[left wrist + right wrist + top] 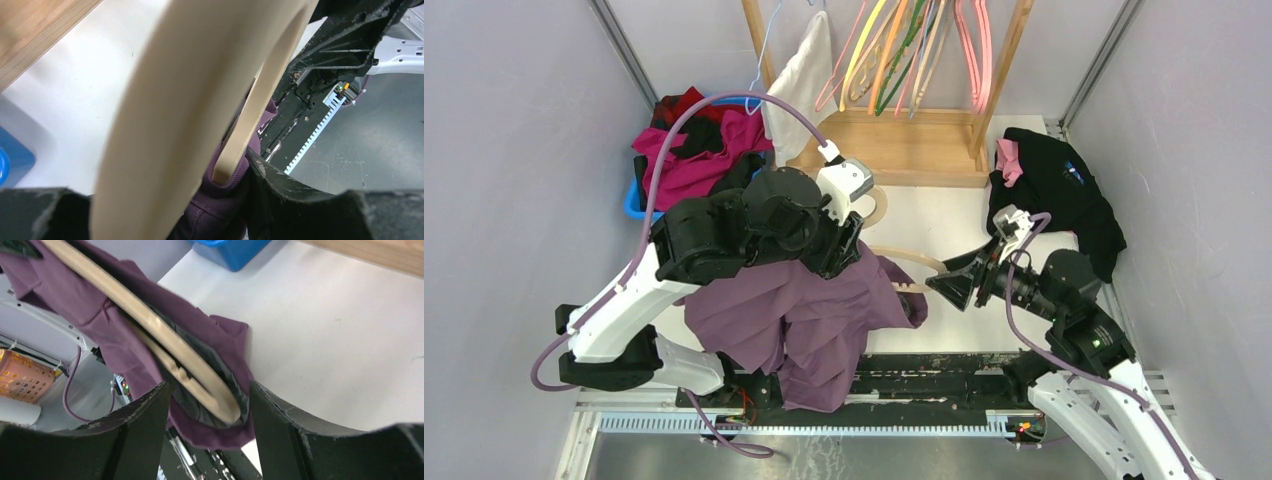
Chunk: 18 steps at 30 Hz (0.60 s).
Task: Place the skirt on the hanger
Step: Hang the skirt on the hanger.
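The purple skirt (796, 312), soft, light and limp, and likely to slip off smooth wood unless taken by its waistband, drapes over the wooden hanger (911, 262) above the table's (944, 215) near edge, its folds spilling past that edge. The left end effector (844, 250) bends down from above, clamped on the hanger's middle. The right end effector (951, 285) points in level from the right-edge side, jaws apart at the hanger's bare tip.
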Tool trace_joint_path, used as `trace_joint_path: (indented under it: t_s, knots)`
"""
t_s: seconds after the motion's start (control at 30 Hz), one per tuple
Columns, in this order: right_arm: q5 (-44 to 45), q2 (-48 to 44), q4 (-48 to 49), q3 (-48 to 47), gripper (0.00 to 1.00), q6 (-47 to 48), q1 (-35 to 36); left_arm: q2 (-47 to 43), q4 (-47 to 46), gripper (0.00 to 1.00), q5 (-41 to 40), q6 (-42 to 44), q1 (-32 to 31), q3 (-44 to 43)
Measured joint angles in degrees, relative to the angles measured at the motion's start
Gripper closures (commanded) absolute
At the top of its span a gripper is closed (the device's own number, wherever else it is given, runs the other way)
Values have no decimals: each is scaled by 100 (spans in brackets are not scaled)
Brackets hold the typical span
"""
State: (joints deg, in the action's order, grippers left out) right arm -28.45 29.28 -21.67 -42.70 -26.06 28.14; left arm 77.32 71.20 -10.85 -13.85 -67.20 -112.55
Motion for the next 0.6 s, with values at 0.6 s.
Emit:
trace_joint_path:
  t_s: [0.6]
  knots:
    - [-13,282,146,1285,35,-625,0,114,-17,97,192,0,37,-118]
